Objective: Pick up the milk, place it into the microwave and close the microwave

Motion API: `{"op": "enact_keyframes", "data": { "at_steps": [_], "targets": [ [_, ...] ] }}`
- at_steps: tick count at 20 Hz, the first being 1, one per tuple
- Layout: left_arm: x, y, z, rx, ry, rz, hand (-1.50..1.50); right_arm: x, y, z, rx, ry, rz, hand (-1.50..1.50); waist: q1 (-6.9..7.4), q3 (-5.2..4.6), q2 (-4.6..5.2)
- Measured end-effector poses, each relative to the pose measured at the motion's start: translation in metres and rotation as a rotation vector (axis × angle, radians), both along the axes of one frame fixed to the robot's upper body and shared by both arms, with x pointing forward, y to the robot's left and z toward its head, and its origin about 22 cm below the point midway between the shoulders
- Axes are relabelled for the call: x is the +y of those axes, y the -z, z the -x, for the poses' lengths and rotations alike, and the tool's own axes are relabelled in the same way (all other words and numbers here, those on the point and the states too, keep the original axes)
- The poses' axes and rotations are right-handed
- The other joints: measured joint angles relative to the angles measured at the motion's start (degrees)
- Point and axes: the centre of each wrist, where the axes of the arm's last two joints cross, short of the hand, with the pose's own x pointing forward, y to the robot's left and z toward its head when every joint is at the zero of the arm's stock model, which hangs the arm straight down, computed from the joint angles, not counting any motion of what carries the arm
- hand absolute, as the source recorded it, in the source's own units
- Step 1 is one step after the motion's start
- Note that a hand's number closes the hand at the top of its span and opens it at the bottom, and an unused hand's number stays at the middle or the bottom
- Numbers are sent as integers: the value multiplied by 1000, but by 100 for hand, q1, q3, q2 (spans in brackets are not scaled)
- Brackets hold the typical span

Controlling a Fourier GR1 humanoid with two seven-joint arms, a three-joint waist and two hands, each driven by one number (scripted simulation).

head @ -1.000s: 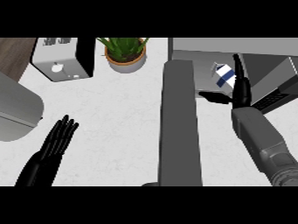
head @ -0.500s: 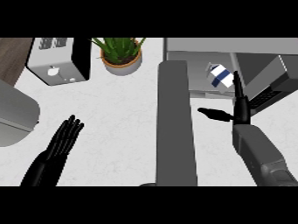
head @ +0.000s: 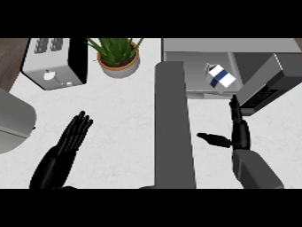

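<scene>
While the white milk carton with blue markings (head: 220,76) lies inside the open cavity of the grey box-shaped microwave (head: 228,46), the black right hand (head: 239,135) is below the opening and clear of the carton. Its fingers are straight, its thumb is spread wide, and it holds nothing. The long grey microwave door (head: 174,124) stands open, left of that hand. The black left hand (head: 71,138) rests open and flat-fingered over the white marbled counter (head: 124,111). A silver toaster (head: 54,62) and a potted green plant (head: 119,55) stand at the rear left.
</scene>
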Motion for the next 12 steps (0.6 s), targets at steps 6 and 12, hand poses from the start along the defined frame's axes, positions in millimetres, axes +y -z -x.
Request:
{"op": "enact_keyframes", "data": {
  "at_steps": [6,12],
  "targets": [
    [-9,4,0,43,80,20,150,-3,17,30,-19,-47,-160,-150,-115,-7,-40],
    [-16,11,3,60,139,-74,150,-16,21,56,-73,-67,-227,-150,-154,-13,-56]
  ]
}}
